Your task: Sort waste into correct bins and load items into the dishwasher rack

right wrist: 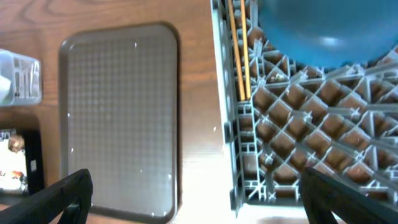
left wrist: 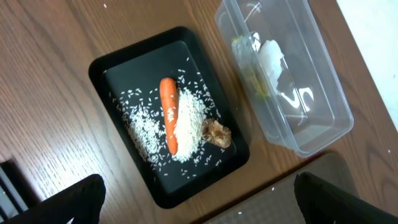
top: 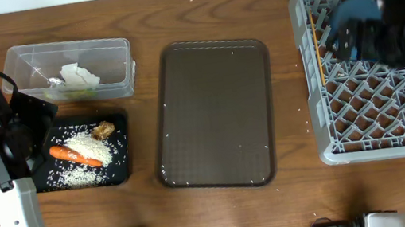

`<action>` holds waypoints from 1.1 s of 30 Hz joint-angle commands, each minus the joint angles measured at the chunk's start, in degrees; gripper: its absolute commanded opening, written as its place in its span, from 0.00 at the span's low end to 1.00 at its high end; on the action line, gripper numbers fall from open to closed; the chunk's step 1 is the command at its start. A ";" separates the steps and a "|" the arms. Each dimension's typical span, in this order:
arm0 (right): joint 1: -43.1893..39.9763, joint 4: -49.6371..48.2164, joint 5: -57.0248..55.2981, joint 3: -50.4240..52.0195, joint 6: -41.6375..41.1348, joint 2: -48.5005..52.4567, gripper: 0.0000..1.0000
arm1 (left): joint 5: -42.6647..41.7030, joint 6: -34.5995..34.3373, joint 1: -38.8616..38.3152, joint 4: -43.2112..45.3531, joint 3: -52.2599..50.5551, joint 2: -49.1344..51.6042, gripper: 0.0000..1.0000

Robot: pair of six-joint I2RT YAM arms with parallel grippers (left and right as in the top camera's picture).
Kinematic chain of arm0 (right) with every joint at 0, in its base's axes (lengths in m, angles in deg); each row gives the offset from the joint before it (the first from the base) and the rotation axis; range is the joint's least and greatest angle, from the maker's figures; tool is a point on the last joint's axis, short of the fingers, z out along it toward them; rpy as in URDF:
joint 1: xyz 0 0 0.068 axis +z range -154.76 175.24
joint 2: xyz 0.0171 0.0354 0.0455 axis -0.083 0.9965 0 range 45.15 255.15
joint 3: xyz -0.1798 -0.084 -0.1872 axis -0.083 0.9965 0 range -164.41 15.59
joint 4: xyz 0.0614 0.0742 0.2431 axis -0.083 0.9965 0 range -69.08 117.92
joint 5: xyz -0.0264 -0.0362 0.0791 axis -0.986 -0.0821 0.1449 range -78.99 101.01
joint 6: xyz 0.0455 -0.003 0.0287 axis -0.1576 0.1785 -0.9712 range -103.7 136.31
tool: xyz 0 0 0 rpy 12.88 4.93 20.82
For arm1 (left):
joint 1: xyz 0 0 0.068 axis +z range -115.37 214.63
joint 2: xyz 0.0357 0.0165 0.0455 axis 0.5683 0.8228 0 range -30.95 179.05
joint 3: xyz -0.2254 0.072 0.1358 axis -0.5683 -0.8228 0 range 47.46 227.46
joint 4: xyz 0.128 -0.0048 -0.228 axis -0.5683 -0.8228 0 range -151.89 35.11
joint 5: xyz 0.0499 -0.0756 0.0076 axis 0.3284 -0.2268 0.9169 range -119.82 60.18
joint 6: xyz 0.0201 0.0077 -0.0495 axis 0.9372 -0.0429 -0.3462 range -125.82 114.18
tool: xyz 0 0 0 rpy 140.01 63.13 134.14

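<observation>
Right gripper (right wrist: 196,202) hung wide open, empty, over the dishwasher rack (right wrist: 292,149), the blue dish (right wrist: 323,31) lying in it beside the chopsticks (right wrist: 239,56). Left gripper (left wrist: 199,199), equally wide and empty, hovered over the carrot (left wrist: 168,118) in the black tray (left wrist: 99,65), probably the food-waste bin.

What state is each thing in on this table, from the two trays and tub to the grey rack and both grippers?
Shallow black rectangular tray: holds orange carrot, white rice grains, brown food lump.
Clear plastic tub: holds crumpled white napkin, shiny wrapper.
Dark brown serving tray: only white specks.
Grey lattice rack: holds wooden chopsticks, round blue dish.
Left gripper: open, holding nothing.
Right gripper: open, holding nothing.
</observation>
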 commanded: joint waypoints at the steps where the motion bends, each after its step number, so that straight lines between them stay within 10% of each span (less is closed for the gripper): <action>1: 3.37 -2.43 -0.92 10.40 -2.34 -6.38 0.99 | 1.11 -0.50 0.28 -0.28 0.20 0.24 0.98; 14: 7.56 -24.87 -13.03 44.41 -9.49 -34.49 0.99 | 1.11 -0.50 0.28 -0.28 0.20 0.24 0.98; 33: 7.56 -20.37 -13.05 48.96 -9.55 -34.21 0.99 | 1.11 -0.50 0.28 -0.28 0.20 0.24 0.98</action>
